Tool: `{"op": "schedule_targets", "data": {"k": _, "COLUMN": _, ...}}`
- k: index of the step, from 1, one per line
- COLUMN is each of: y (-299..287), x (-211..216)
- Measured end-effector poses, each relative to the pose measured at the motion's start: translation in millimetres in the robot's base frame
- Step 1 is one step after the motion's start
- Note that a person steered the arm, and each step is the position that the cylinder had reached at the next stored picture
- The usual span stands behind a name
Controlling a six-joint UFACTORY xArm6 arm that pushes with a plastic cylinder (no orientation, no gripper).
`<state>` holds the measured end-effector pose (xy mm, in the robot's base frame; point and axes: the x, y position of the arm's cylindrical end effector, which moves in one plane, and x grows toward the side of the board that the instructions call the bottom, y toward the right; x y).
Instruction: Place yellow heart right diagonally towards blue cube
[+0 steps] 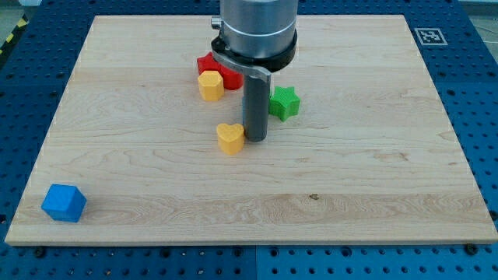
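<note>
The yellow heart (229,138) lies near the middle of the wooden board (366,179). My tip (255,139) rests on the board right beside the heart, touching or nearly touching its right side. The blue cube (64,203) sits at the view's bottom left corner of the board, far from the heart and down to its left.
A yellow block (210,85) lies above the heart, against a red block (221,70) partly hidden by the arm's body (257,35). A green star-shaped block (284,102) sits to the rod's right. Blue perforated table (482,117) surrounds the board.
</note>
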<state>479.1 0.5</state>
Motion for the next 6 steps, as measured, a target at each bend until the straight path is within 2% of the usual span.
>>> {"op": "schedule_targets", "data": {"k": 1, "y": -13.9, "x": 30.7}}
{"op": "schedule_targets", "data": {"k": 2, "y": -16.7, "x": 31.4}}
{"op": "schedule_targets", "data": {"k": 4, "y": 4.0, "x": -19.2}}
{"op": "schedule_targets", "data": {"k": 6, "y": -26.0, "x": 23.4}}
